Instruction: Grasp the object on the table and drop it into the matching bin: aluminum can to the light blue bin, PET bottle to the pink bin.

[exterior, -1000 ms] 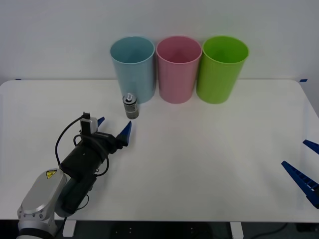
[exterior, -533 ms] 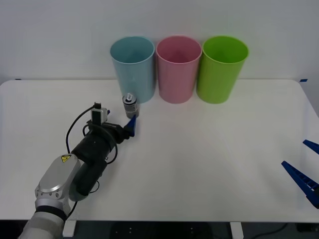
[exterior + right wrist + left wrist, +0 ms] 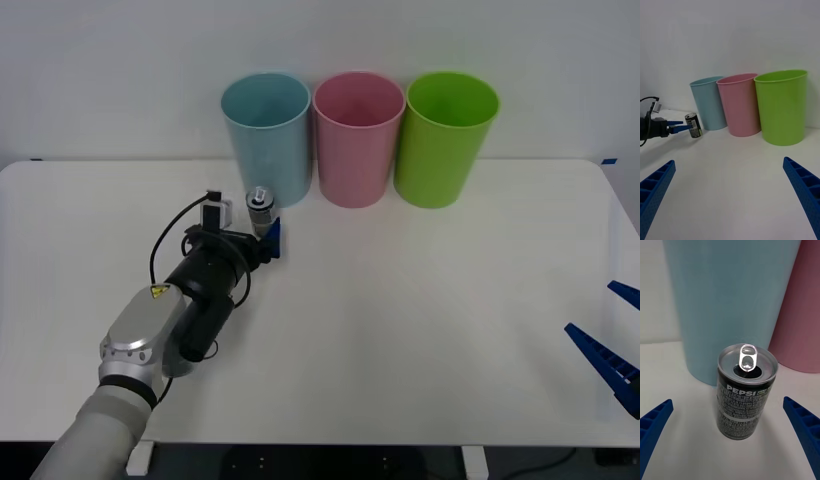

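My left claw [image 3: 262,238], spread wide, bracketed the upright aluminum can [image 3: 747,390] at centre frame, apparently not yet touching; right claw [image 3: 730,198] idled open.

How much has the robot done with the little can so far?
Done: the left gripper has reached the can, with its open fingers on either side. In hand: moving the open fingers around the can, which stands upright on the table by the light blue bin. Left: grip it, lift it and drop it into that bin. The right gripper waits open at the table's right edge.
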You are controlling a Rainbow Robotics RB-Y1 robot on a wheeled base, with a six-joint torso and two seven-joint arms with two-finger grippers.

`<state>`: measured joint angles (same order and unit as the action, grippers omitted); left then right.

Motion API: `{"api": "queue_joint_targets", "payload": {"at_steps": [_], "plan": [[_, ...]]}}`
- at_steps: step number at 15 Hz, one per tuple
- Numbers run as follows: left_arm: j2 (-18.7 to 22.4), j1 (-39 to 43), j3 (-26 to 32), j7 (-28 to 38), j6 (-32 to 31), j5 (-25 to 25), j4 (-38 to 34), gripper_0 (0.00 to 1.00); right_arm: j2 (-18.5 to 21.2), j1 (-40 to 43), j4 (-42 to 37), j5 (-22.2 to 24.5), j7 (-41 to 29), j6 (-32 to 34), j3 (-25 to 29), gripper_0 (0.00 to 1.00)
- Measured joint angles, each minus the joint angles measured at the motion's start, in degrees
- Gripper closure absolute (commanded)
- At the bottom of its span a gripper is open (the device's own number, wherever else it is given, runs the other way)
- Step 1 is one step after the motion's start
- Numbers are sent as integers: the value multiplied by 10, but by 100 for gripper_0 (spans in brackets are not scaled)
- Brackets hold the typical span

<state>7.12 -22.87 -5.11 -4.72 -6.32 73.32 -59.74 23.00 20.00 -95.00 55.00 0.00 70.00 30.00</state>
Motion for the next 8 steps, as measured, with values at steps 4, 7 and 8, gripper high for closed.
{"api": "queue_joint_targets", "payload": {"at_steps": [4, 7, 8], "plan": [[-13, -32, -1, 0, 19, 9, 38, 0, 0, 0, 0, 0, 0, 0, 0, 0], [-16, -39, -1, 0, 48, 14, 40, 0, 0, 0, 0, 0, 0, 0, 0, 0], [-19, -43, -1, 0, 58, 16, 43, 0, 0, 0, 0, 0, 0, 0, 0, 0]]}}
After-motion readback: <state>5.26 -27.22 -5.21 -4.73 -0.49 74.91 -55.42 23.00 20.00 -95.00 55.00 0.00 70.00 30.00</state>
